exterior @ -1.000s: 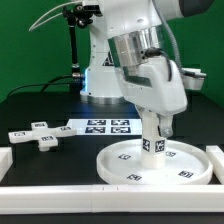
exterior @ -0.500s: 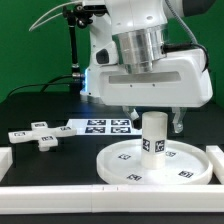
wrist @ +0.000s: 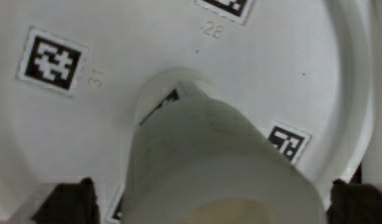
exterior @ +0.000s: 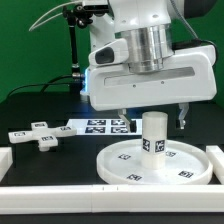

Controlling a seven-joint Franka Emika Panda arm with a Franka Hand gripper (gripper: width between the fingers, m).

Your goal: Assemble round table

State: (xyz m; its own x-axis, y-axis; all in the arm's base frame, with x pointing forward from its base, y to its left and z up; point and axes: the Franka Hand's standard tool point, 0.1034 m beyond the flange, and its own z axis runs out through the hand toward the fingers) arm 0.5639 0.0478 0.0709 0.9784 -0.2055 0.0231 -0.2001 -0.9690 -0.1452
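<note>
"Black tabletop [exterior: 40,105], green backdrop [exterior: 30,40] behind the arm, and the large rimmed white plastic round disc [exterior: 125,160] lies flat near the front white border block [exterior: 60,195]. Where does the leg stand?"

"The short thick white cylinder leg [exterior: 153,140] stands upright in the disc's middle, its foot touching the disc. The wrist view agrees: the leg [wrist: 214,140] rises from the tagged disc [wrist: 99,60]."

"And the two-finger gripper [exterior: 152,116]?"

"Its jaws are spread wide, one finger to each side of the leg's top, neither touching it. The dark fingertips [wrist: 71,200] sit at the edges of the wrist view, with the leg between them and clear of both."

"What changed?"

"A second ago the hand was turned and open round the leg. Half a second ago it had swung square. Now it has hardly shifted, and the leg has not moved."

"Meaning?"

"The leg stays up unaided, so that joint is probably done, though how firmly it is seated cannot be told. The small white cross-shaped base [exterior: 38,133] lies flat on the table, well apart on the exterior view's left, beside the marker board [exterior: 105,125]. It likely comes next, onto the leg's top."
</note>
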